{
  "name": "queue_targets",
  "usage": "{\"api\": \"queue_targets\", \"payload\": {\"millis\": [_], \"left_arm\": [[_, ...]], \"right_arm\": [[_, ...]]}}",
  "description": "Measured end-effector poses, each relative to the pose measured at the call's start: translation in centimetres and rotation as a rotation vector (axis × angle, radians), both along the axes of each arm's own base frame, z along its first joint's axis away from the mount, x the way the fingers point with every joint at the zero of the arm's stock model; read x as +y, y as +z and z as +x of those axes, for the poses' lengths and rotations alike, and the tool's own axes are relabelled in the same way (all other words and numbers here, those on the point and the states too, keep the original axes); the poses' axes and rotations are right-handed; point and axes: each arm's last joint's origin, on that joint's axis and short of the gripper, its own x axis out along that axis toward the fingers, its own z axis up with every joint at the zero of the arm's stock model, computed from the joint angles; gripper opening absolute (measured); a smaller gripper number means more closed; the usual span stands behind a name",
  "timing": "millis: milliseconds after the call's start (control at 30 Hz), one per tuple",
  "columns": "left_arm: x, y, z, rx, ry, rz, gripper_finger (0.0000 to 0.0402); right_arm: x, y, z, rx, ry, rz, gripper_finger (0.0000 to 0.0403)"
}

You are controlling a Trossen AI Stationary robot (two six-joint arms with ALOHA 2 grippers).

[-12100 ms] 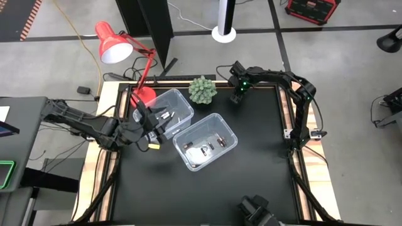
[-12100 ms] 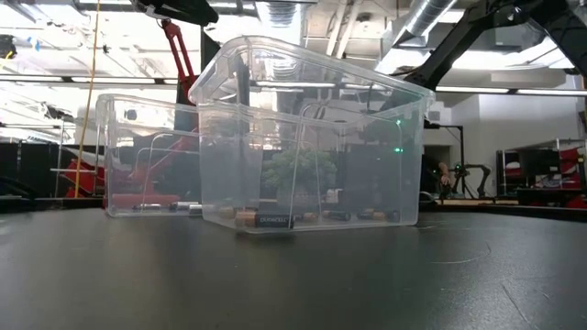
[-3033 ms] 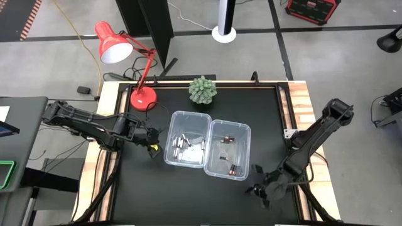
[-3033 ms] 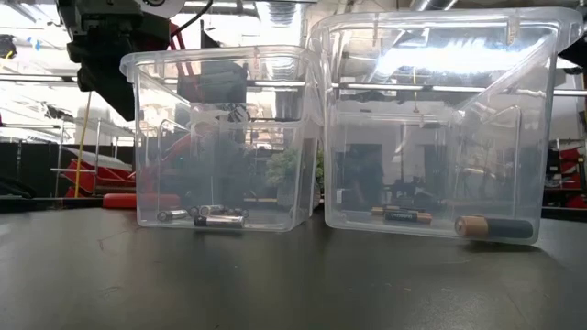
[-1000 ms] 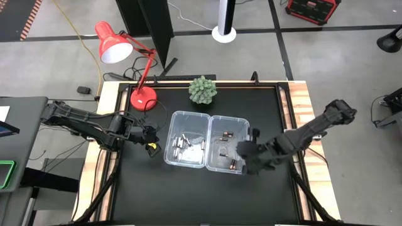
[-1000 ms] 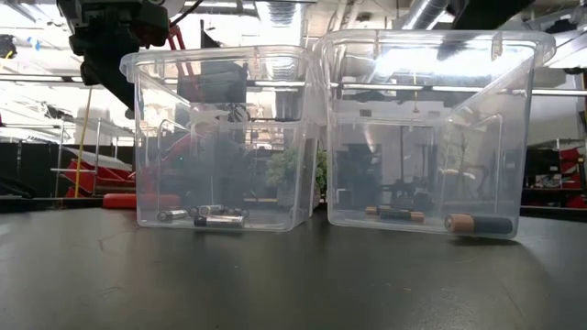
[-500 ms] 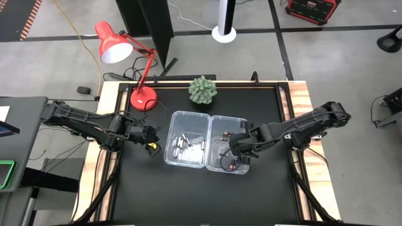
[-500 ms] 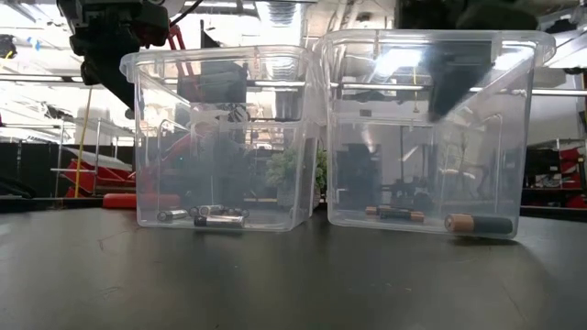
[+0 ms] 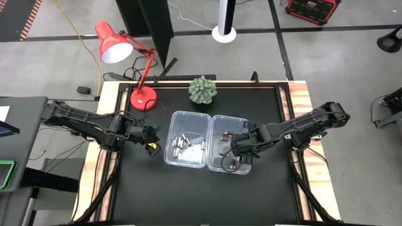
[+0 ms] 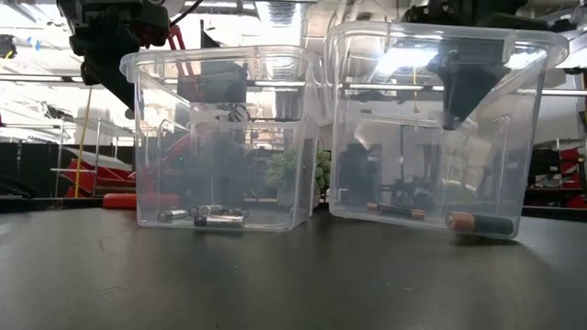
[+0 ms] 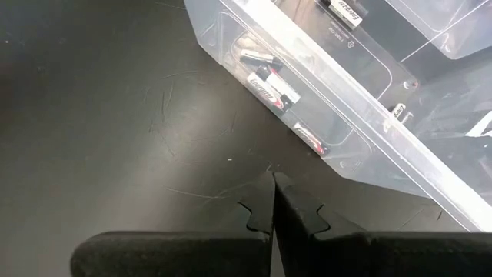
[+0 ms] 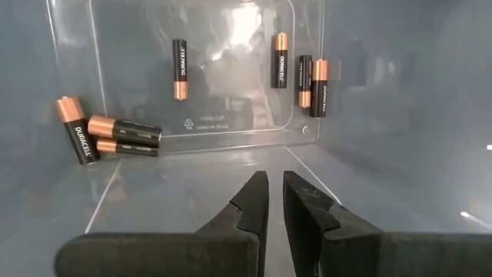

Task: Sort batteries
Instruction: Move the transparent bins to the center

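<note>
- Bins: two clear bins sat side by side mid-desk [image 9: 264, 194]; the left bin [image 9: 186, 139] and right bin [image 9: 227, 144] had their walls touching or nearly so.
- The silver batteries [image 9: 182, 144] lay on the floor of the left bin, several bunched together.
- The dark batteries [image 12: 121, 132] with copper ends lay in the right bin: three clustered at one side, one alone, three close together at the other.
- The right end effector [image 12: 275, 198] was lowered inside the right bin, above its floor, its fingers [image 12: 254, 201] nearly together with a thin gap and nothing between them.
- In the low view the right bin looked slightly tilted, one edge perhaps off the desk, though that is hard to confirm.
- The left end effector [image 11: 273, 201] was clenched empty, hovering well above bare desk just beside the left bin's outer wall.
- A red lamp [image 9: 115, 43] and a small green plant [image 9: 203, 90] stood at the desk's far edge.
</note>
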Motion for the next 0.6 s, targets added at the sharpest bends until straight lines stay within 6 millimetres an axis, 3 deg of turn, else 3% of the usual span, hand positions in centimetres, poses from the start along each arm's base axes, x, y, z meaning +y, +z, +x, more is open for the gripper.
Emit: {"api": "queue_targets", "payload": {"millis": [433,600], "left_arm": [[0.0,0.0,0.0,0.000,-0.001,-0.001,0.0000],[0.0,0.0,0.0,0.001,-0.002,0.000,0.0000]], "right_arm": [[0.1,2.1,0.3,-0.025,-0.002,-0.010,0.0058],[1.4,2.8,0.5,-0.078,0.064,-0.010,0.0058]]}}
